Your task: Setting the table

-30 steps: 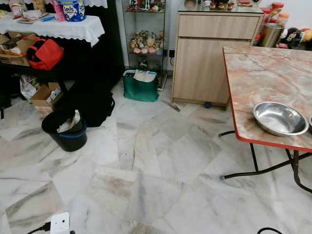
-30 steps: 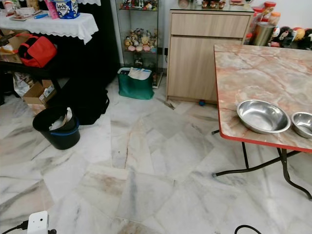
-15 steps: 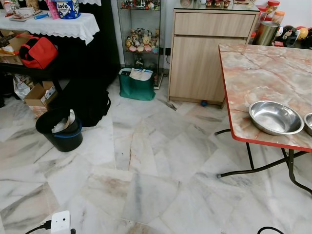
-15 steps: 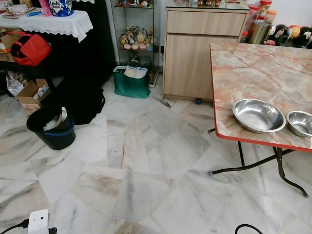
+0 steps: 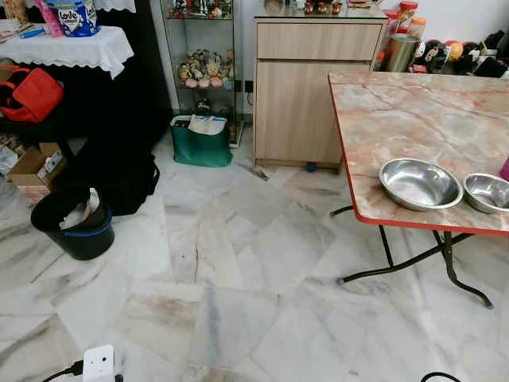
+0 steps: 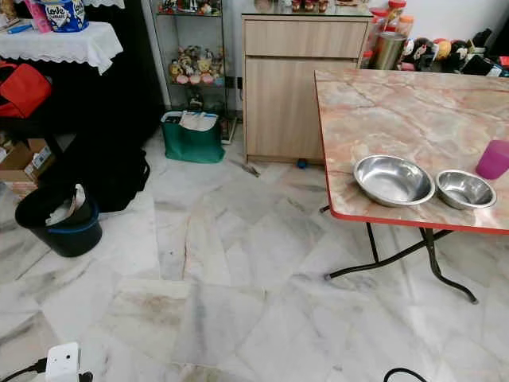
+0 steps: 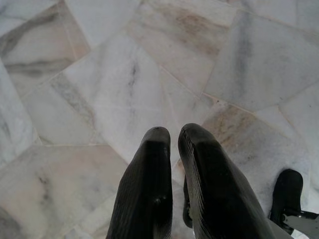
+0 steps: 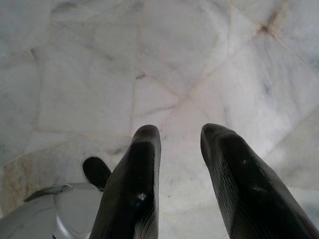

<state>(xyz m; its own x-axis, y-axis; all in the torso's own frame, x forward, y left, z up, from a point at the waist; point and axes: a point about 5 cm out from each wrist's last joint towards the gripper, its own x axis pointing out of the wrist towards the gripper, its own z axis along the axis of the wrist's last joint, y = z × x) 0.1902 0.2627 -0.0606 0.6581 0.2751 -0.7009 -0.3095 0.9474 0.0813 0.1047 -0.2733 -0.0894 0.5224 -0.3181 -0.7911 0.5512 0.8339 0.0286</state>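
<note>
Table (image 6: 413,111): pink-orange marble pattern, red edge, black legs. Two bowls (image 6: 393,180) (image 6: 465,189): silver. Cup (image 6: 494,160): purple. Floor (image 6: 238,263): white marble, grey veins. Cabinet (image 6: 302,87): light wood. Bag (image 6: 191,139): green. Bucket (image 6: 60,223): black, blue band. Tablecloth (image 6: 67,44): white lace.

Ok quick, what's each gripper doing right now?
Left gripper: nearly shut, holding nothing, hanging over the floor.
Right gripper: open, holding nothing, also over the floor.
</note>
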